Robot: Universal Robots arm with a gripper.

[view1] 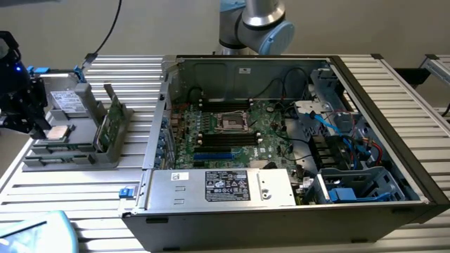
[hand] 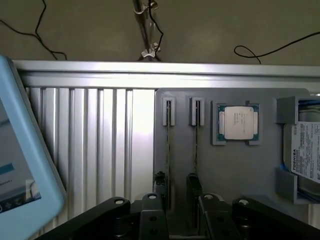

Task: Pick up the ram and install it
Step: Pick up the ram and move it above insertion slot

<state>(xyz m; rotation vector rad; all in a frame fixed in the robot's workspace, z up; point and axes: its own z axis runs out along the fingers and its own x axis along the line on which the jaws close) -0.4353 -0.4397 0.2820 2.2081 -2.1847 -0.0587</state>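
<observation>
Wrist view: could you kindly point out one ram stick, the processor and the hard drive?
ram stick (hand: 168,150), wrist view, thin upper edge
processor (hand: 236,122), wrist view, centre of metal lid
hard drive (hand: 306,150), wrist view, white label

A ribbed aluminium worktop (view1: 63,190) of long silver slats spreads across the foreground, and behind it rises a plain, pale beige wall (view1: 162,26). A thin black cable (view1: 111,29) trails down that wall to the worktop's rear edge. The light is soft and even, with a bright sheen on the slats.
</observation>
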